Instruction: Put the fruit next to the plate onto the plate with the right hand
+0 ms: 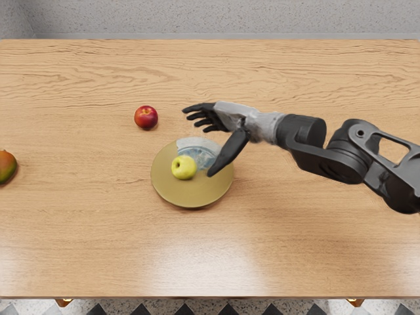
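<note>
A yellow-green apple [184, 167] lies on the round olive-gold plate [197, 191] in the middle of the table. My right hand [213, 131] hovers just above and to the right of the apple, fingers spread and the thumb pointing down toward the plate, holding nothing. Its arm comes in from the picture's right edge. A red apple [146, 117] sits on the wood to the upper left of the plate, apart from it.
A mango [6, 165], red and green, lies at the table's left edge, partly cut off. The wooden table [210, 249] stretches wide in front of the plate, and its front edge runs along the bottom.
</note>
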